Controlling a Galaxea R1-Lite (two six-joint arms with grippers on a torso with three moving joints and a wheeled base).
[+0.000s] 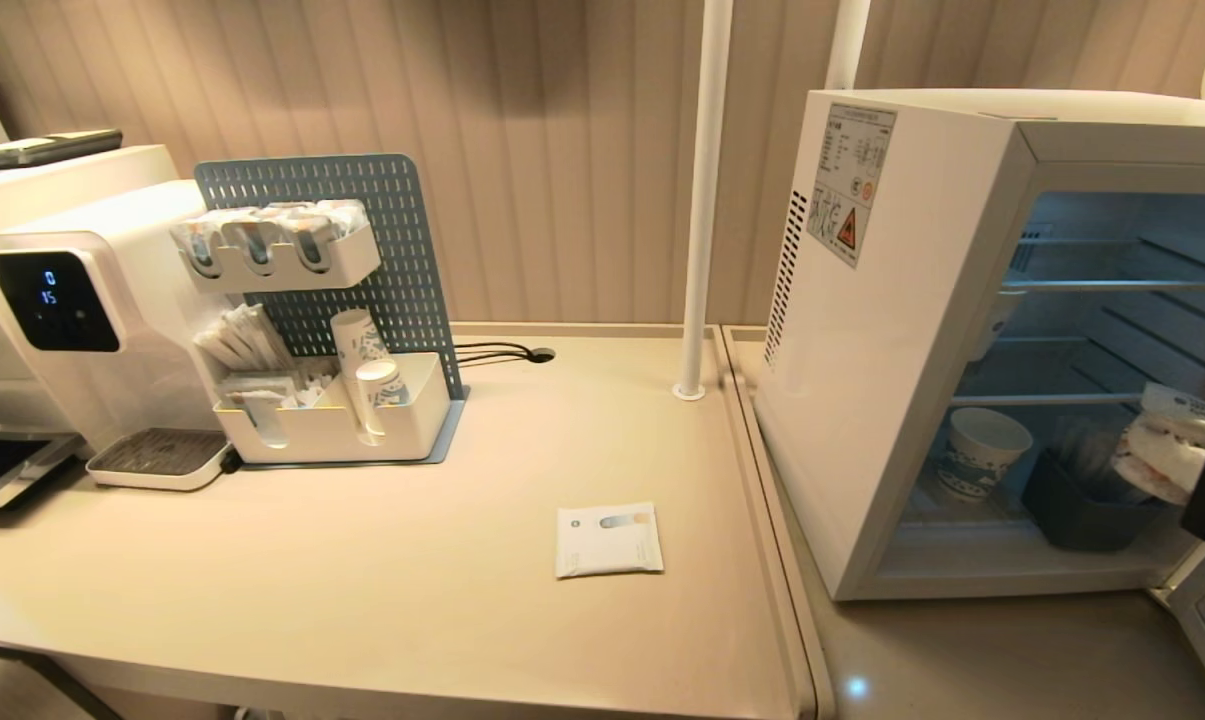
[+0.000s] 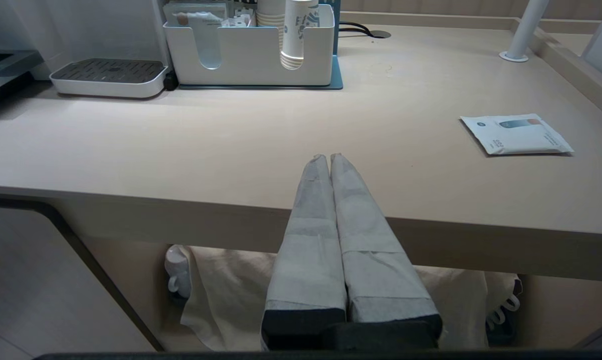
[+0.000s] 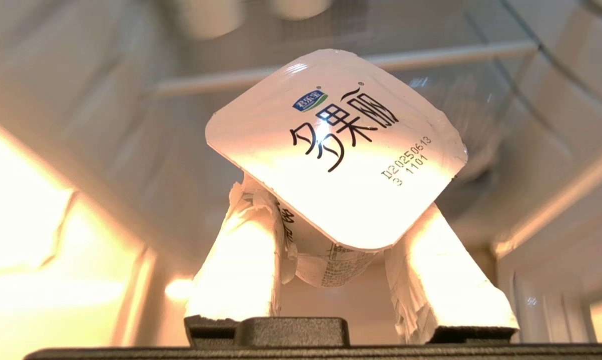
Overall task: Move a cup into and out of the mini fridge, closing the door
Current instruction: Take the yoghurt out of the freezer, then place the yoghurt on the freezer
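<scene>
1. While the fridge stands open at the right, the right hand grips the cup at its opening.
2. Left hand closed, near the worktop edge.

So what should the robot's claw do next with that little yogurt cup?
Probably carry it further in and set it on a clear shelf: the right claw grips the cup at the open mini fridge, with nothing under it yet.

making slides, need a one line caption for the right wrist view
Right gripper clamps the sealed cup by its body, printed lid toward the camera, with the mini fridge clear shelves behind.
</scene>
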